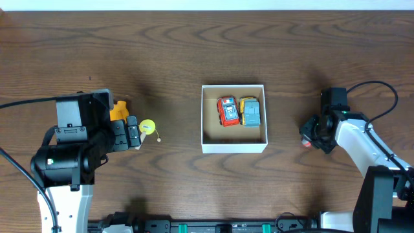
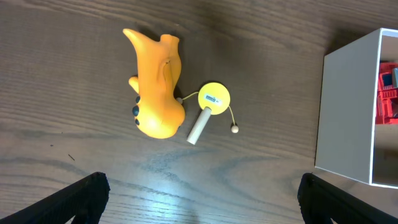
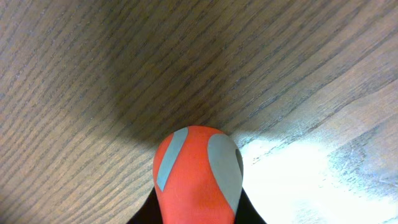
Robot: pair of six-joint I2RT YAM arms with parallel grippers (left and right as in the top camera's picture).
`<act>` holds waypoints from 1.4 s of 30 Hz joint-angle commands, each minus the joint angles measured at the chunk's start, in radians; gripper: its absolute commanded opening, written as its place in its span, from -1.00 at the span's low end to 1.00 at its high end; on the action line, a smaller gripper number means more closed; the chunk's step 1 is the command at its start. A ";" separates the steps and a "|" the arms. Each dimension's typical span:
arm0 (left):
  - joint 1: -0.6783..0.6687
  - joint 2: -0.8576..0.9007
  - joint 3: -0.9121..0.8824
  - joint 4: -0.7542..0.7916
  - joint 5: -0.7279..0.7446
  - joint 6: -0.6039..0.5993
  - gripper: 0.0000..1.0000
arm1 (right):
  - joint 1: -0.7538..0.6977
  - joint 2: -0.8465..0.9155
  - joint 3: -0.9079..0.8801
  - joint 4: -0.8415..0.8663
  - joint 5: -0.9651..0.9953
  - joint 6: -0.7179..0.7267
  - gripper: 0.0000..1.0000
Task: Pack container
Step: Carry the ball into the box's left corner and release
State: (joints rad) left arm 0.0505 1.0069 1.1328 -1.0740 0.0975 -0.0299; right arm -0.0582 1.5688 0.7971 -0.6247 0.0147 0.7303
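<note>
Wooden desk [image 1: 174,52] is bearing the container [image 1: 233,147]. The right end effector [image 1: 310,134] is clenching an orange toy [image 3: 198,168], likely for packing — the left end effector [image 2: 204,196], released, is hovering with a yellow toy [image 2: 155,87] just ahead.

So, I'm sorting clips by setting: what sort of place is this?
Probably a robot lab bench: two arms at a wood table, a box of toy cars, the right gripper holding a red toy.

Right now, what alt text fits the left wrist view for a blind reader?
A yellow-orange toy lies on a dark wooden table, a yellow disc with a white stick beside it. The white container shows at right; the left gripper is open, fingers in the bottom corners.
</note>
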 commanded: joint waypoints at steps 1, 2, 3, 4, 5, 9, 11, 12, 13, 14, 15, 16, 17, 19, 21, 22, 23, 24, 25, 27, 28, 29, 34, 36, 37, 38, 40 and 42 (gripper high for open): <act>0.003 0.000 0.000 -0.003 0.000 -0.013 0.96 | 0.045 0.005 0.023 0.009 0.003 -0.025 -0.97; 0.003 0.000 0.000 -0.003 0.000 -0.013 0.96 | 0.058 -0.003 0.039 0.001 0.004 -0.043 -0.97; 0.003 0.000 0.000 -0.003 0.000 -0.013 0.96 | 0.069 -0.010 0.053 -0.005 0.008 -0.058 -0.97; 0.003 0.000 0.000 -0.003 0.000 -0.013 0.96 | 0.085 -0.018 0.074 -0.017 0.019 -0.068 -0.99; 0.003 0.000 0.000 -0.003 0.000 -0.013 0.96 | 0.102 -0.026 0.093 -0.027 0.032 -0.076 -0.98; 0.003 0.000 0.000 -0.003 0.000 -0.013 0.96 | 0.198 -0.056 0.208 -0.089 0.066 -0.130 -0.98; 0.003 0.000 0.000 -0.003 0.000 -0.013 0.96 | 0.267 -0.067 0.277 -0.125 0.086 -0.153 -0.98; 0.003 0.000 0.000 -0.003 0.000 -0.013 0.96 | 0.300 -0.069 0.306 -0.142 0.103 -0.157 -0.97; 0.003 0.000 0.000 -0.003 0.000 -0.013 0.96 | 0.334 -0.072 0.335 -0.156 0.123 -0.157 -0.97; 0.003 0.000 0.000 -0.003 0.000 -0.013 0.96 | 0.386 -0.072 0.376 -0.169 0.146 -0.166 -0.98; 0.003 0.000 0.000 -0.003 0.000 -0.013 0.96 | 0.414 -0.072 0.397 -0.172 0.154 -0.176 -0.98; 0.003 0.000 0.000 -0.003 0.000 -0.013 0.96 | 0.455 -0.072 0.425 -0.171 0.158 -0.188 -0.97; 0.003 0.000 0.000 -0.003 0.000 -0.013 0.96 | 0.494 -0.072 0.449 -0.166 0.162 -0.198 -0.97; 0.003 0.000 0.000 -0.003 0.000 -0.013 0.96 | 0.569 -0.072 0.484 -0.140 0.162 -0.222 -0.98; 0.003 0.000 0.000 -0.003 0.000 -0.013 0.96 | 0.639 -0.072 0.499 -0.097 0.161 -0.238 -0.98; 0.003 0.000 0.000 -0.003 0.000 -0.013 0.96 | 0.671 -0.072 0.499 -0.069 0.160 -0.243 -0.98; 0.003 0.000 0.000 -0.003 0.000 -0.013 0.96 | 0.699 -0.068 0.499 -0.045 0.160 -0.251 -0.98; 0.003 0.000 0.000 -0.003 0.000 -0.013 0.96 | 0.724 -0.061 0.499 -0.021 0.161 -0.266 -0.97; 0.003 0.000 0.000 -0.003 0.000 -0.013 0.96 | 0.747 -0.051 0.499 0.002 0.160 -0.282 -0.97; 0.003 0.000 0.000 -0.003 0.000 -0.013 0.96 | 0.778 -0.023 0.499 0.039 0.154 -0.306 -0.97; 0.003 0.000 0.000 -0.003 0.000 -0.013 0.96 | 0.787 -0.003 0.499 0.057 0.148 -0.319 -0.97; 0.003 0.000 0.000 -0.003 0.000 -0.013 0.96 | 0.794 0.019 0.499 0.071 0.145 -0.324 -0.97; 0.003 0.000 0.000 -0.003 0.000 -0.013 0.96 | 0.794 0.131 0.499 0.140 0.145 -0.329 -0.98; 0.003 0.000 0.000 -0.003 0.000 -0.013 0.96 | 0.792 0.169 0.499 0.176 0.127 -0.348 -0.98; 0.003 0.000 0.000 -0.003 0.000 -0.014 0.96 | 0.792 0.185 0.500 0.192 0.122 -0.353 -0.98; 0.003 0.000 0.000 -0.003 0.000 -0.013 0.96 | 0.792 0.204 0.500 0.208 0.119 -0.355 -0.97; 0.003 0.000 0.000 -0.003 0.000 -0.013 0.96 | 0.792 0.238 0.500 0.222 0.119 -0.354 -0.97; 0.003 0.000 0.000 -0.003 0.000 -0.013 0.96 | 0.792 0.265 0.500 0.224 0.119 -0.354 -0.97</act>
State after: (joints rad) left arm 0.0505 1.0069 1.1328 -1.0740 0.0975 -0.0299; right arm 0.7315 1.8023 1.2835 -0.4061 0.1329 0.3992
